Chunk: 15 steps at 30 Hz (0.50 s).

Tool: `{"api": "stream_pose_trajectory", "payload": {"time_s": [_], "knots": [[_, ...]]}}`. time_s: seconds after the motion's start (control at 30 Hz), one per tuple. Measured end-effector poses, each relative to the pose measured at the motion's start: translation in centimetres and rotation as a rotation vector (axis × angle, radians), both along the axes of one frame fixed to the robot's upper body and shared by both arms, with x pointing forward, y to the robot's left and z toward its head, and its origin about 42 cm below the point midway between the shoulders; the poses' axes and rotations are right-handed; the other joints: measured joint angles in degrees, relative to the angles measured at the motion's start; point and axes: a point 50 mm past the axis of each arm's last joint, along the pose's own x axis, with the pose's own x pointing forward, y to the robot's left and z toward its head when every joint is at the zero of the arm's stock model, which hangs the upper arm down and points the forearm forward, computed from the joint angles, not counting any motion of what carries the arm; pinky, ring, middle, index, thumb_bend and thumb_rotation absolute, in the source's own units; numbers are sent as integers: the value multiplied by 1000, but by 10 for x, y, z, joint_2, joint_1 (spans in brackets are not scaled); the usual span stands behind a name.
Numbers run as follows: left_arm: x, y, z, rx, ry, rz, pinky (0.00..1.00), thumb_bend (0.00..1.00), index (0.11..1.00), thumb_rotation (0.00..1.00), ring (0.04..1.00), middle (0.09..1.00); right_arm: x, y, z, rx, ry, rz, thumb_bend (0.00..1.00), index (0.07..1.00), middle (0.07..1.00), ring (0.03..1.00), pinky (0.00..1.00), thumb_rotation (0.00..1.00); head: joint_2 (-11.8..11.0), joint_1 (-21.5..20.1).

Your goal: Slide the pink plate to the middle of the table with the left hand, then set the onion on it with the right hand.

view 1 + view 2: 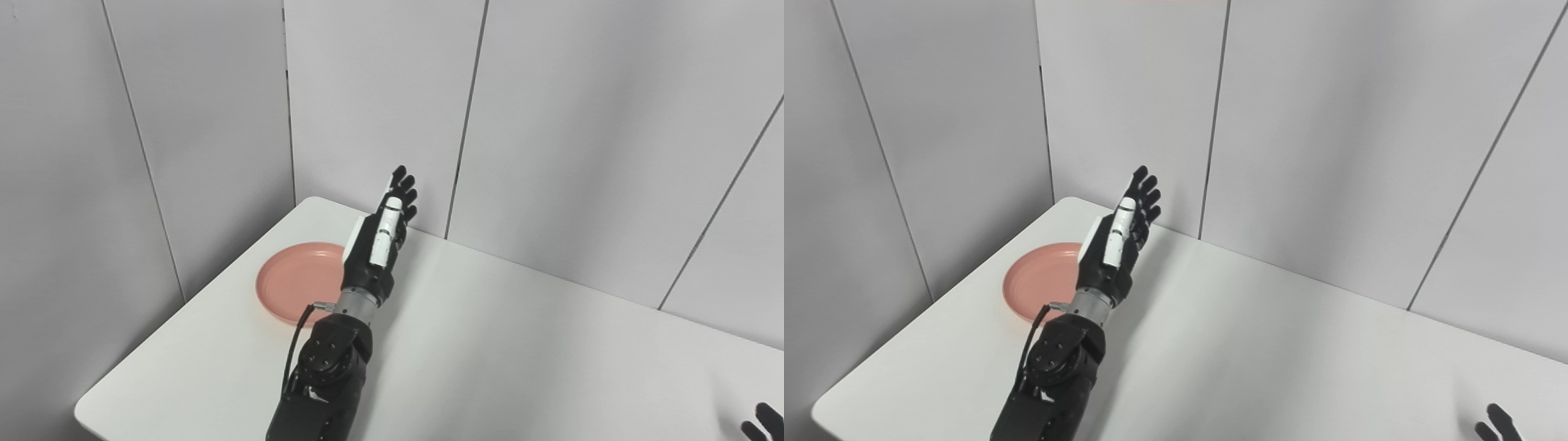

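Plate (294, 285), pink, lies flat on the white table (490, 343) near its far left corner, close to the left edge. Its right part is hidden behind the left hand (380, 239) and wrist. Left hand is raised, edge-on to the cameras, fingers (404, 184) extended and pointing toward the back wall (582, 122); it holds nothing. Whether it touches the plate cannot be told from these views. Left forearm comes up from the bottom edge, with a black cable (297, 343) looping beside the wrist. Onion: not visible in either view. Right hand (762, 422) shows only as dark fingertips at the bottom right corner; open or closed cannot be told.
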Motion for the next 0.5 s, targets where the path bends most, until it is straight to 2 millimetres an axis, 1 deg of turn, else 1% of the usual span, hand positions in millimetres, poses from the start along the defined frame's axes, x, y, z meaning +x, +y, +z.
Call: {"api": "stream_pose_trajectory", "payload": {"time_s": [0.17, 0.4, 0.5], "knots": [[-3, 13, 5, 1, -15, 44, 1000, 434, 1000, 1000, 1000, 1000, 0, 0, 0, -1, 0, 0, 371, 879, 926, 892, 1000, 972, 2, 4], [-6, 24, 15, 2, -29, 86, 1000, 424, 1000, 1000, 1000, 1000, 0, 0, 0, -1, 0, -1, 396, 873, 921, 892, 1000, 957, 4, 6], [-11, 32, 23, -2, -51, 122, 1000, 414, 1000, 1000, 1000, 1000, -1, 0, 1, -1, 1, -1, 404, 869, 916, 887, 1000, 958, 4, 8]]}}
